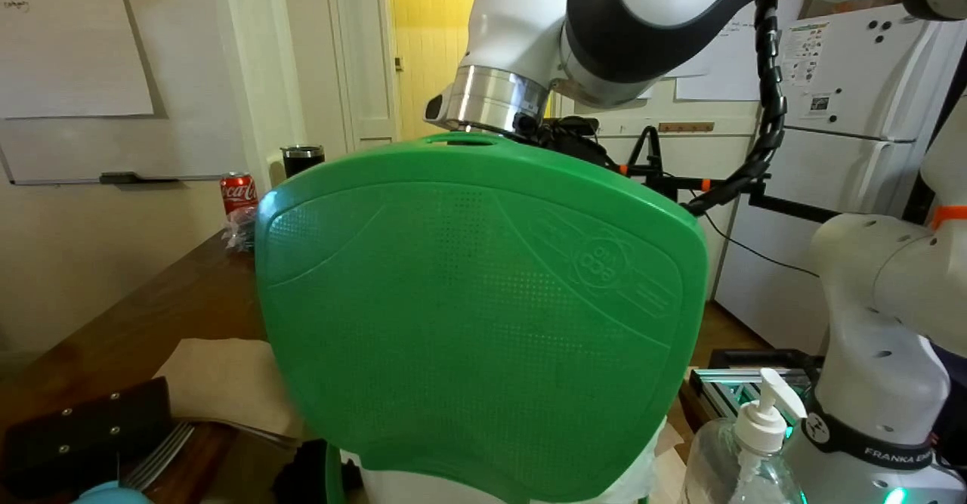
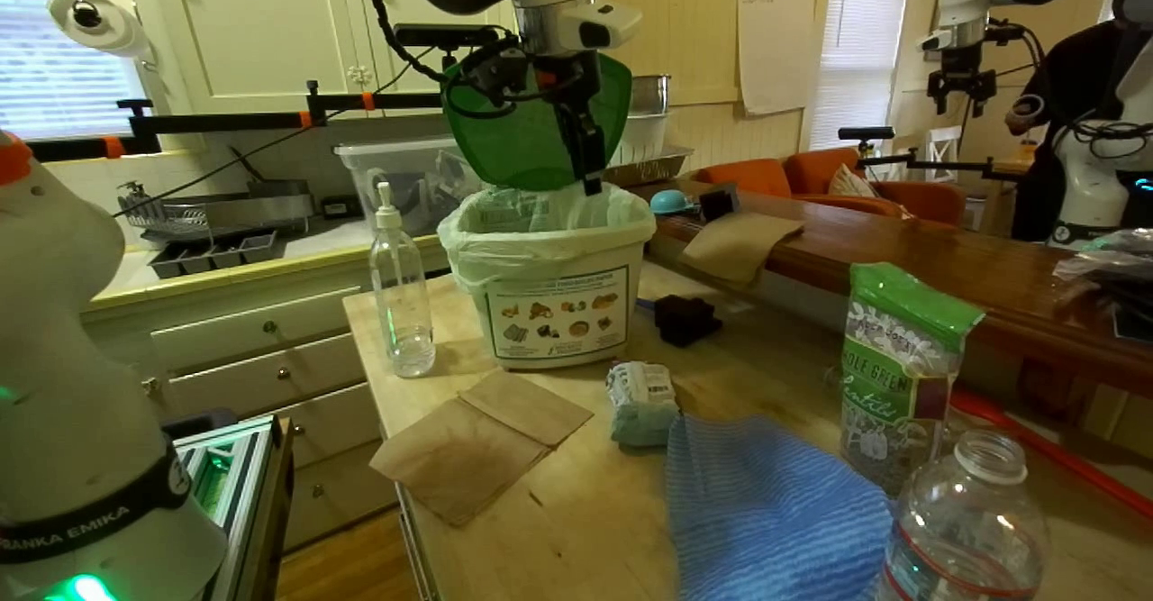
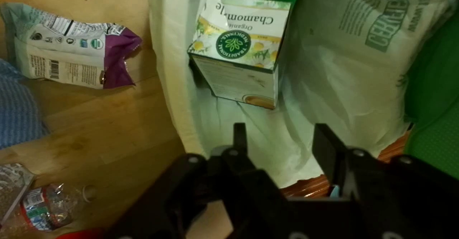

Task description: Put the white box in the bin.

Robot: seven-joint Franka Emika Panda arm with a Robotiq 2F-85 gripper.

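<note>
1 white box, in bin; prob. light, stiff, crushable; hold left/right sides (wrist view). Pincer apart, empty.

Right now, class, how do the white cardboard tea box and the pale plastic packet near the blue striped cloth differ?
The tea box has crisp corners; the plastic packet is crumpled. The box sits inside the white, pale-lined bin; the packet lies on the light wooden counter. The box shows yellow flower artwork; the packet has a purple end. Both bear printed text.
</note>
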